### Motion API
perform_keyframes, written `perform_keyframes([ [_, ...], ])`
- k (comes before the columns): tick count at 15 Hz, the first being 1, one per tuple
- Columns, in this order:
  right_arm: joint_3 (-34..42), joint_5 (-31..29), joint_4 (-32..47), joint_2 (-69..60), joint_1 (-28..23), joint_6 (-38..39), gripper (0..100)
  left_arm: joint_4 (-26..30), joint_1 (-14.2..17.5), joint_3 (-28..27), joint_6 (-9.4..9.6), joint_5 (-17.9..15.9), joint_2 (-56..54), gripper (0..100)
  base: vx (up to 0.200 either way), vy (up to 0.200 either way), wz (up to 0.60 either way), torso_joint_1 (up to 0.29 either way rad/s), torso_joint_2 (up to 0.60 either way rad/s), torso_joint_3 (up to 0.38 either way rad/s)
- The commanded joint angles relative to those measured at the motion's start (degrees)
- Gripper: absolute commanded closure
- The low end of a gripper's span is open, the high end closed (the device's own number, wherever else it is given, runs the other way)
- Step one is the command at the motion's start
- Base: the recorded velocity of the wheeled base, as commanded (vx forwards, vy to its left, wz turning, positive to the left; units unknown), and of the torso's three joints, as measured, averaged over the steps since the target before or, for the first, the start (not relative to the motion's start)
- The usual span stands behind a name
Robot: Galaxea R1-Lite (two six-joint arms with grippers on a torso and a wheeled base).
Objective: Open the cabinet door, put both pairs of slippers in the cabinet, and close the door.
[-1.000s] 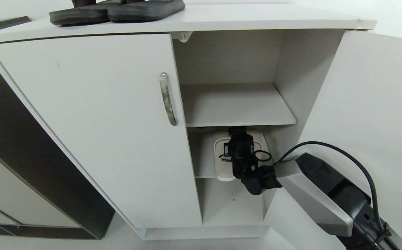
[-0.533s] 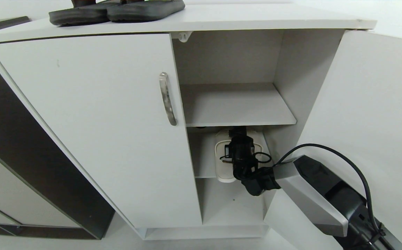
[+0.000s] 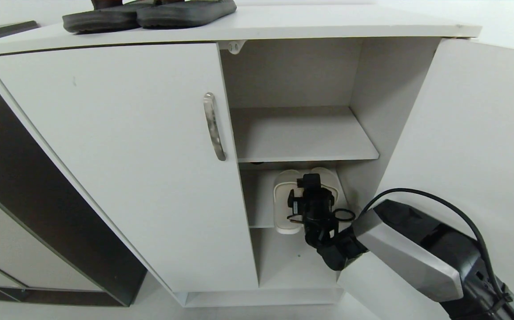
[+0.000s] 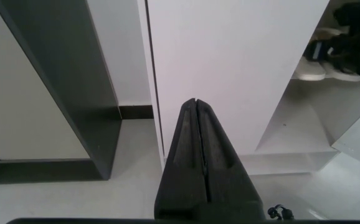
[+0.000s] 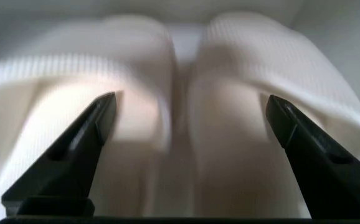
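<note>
A white cabinet (image 3: pixel 328 22) stands with its right door (image 3: pixel 461 133) swung open and its left door (image 3: pixel 128 155) closed. A pair of white slippers (image 3: pixel 285 200) lies side by side on the middle shelf, also seen close up in the right wrist view (image 5: pixel 248 81). My right gripper (image 3: pixel 309 180) is open just above them, its fingers (image 5: pixel 99 118) spread wide and holding nothing. A pair of dark slippers (image 3: pixel 150 13) rests on the cabinet top. My left gripper (image 4: pixel 195 112) is shut and empty, low before the closed left door (image 4: pixel 230 56).
The upper shelf (image 3: pixel 301 133) and the bottom compartment (image 3: pixel 292 262) hold nothing. A metal handle (image 3: pixel 213 126) sits on the closed left door. A dark panel (image 3: pixel 25 191) stands left of the cabinet. The open door hems in my right arm's side.
My right gripper first let go of the white slippers on the middle shelf. It has since drawn back a little, leaving them there.
</note>
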Motion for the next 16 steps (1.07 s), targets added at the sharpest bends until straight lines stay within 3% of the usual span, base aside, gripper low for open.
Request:
perform_keyframes([
  [1, 19.8, 0.1, -9.8, -10.5, 3.1, -0.2, 0, -0.1, 0.0, 0.0, 0.0, 0.0, 0.0, 100, 0.0, 0.0, 0.0, 0.0, 0.0, 0.0],
  [5, 36.4, -0.1, -21.4, -15.9, 5.7, -0.4, 0, -0.1, 0.0, 0.0, 0.09, 0.0, 0.0, 100, 0.0, 0.0, 0.0, 0.0, 0.0, 0.0],
  [16, 38.5, -0.1, -24.1, -18.0, 7.6, -0.4, 0, -0.1, 0.0, 0.0, -0.09, 0.4, 0.0, 100, -0.164, 0.0, 0.0, 0.001, 0.0, 0.0],
])
